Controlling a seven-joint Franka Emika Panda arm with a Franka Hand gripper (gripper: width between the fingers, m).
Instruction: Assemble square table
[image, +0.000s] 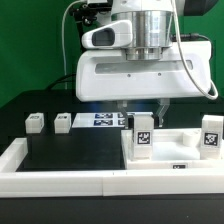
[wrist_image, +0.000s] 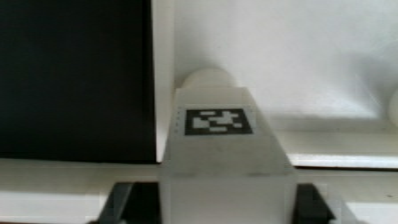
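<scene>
**Gripper** (image: 142, 110): points straight down. The jaws are partly closed, with the fingers (wrist_image: 128, 203) pressed on either flank of one leg. It holds that leg and nothing else.

**Held leg** (image: 143, 137): six o'clock, directly under the gripper in the exterior view. It is short, chunky, white and upright, with a black-and-white tag on its face; the tag shows square-on in the wrist view. Its foot meets a corner of the table top. Whether it is seated in a socket cannot be told.

**Table top** (image: 175, 152): four to five o'clock. It is a flat white square slab lying level inside the rim bars (image: 60, 180).

**Second leg** (image: 210, 136): four o'clock, well apart from the held leg. It stands upright at the top's other side, tag outward. Whether it is joined or merely standing cannot be told.

**Two loose legs** (image: 35, 122) (image: 63, 122): nine o'clock, far out. They sit side by side on the black surface (image: 70, 150), clear of the top.

**Marker board** (image: 105, 120): nine o'clock, between the loose legs and the gripper.

**Progress, as judged:** early. One leg is in hand at its corner, one may be placed, and two are untouched. No joint can be confirmed, so fixing the legs remains to be done.
</scene>
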